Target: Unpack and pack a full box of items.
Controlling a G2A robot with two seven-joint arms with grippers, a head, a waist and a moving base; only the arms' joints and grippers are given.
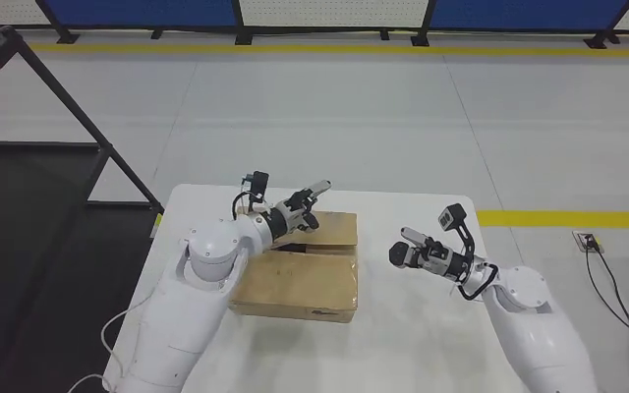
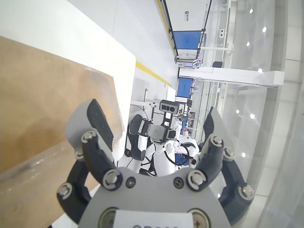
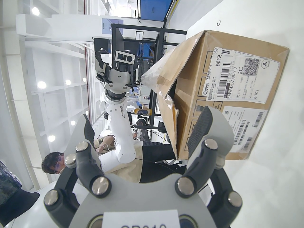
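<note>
Box (image 1: pixel 295 285) (creased brown cardboard, rectangular)

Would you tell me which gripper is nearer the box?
Left. The left gripper is at the raised flap of the box; the right gripper hangs beside it, apart.

surface: white table (image 1: pixel 413 324) — rounded corners | on it: cardboard box (image 1: pixel 295 285); one flap raised
</note>
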